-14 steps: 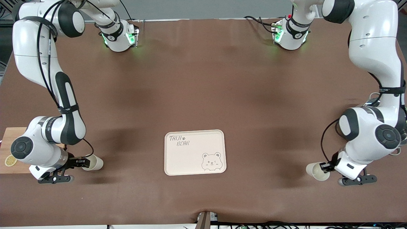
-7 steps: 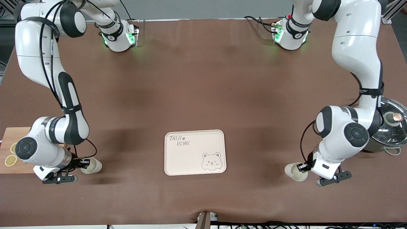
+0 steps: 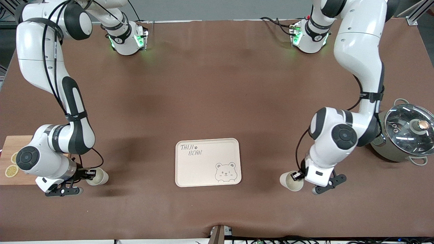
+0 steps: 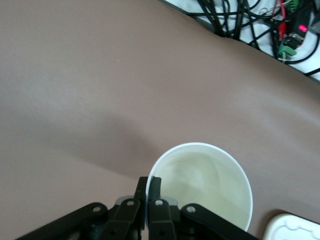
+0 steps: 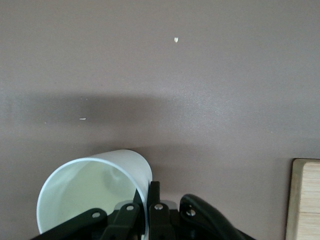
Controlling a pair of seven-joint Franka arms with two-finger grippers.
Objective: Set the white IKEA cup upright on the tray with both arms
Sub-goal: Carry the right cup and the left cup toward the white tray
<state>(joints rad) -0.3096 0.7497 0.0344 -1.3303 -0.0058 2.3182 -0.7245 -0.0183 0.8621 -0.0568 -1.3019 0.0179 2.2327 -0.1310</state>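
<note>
Pinching one cup's rim, left pincer, right pincer likewise another cup.

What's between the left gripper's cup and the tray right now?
Only bare brown tablecloth lies between the cup in the left gripper and the tray, per the front view.

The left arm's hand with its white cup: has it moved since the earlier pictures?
Yes. The left hand, holding its white cup, has moved toward the cream-white rectangular tray.
</note>
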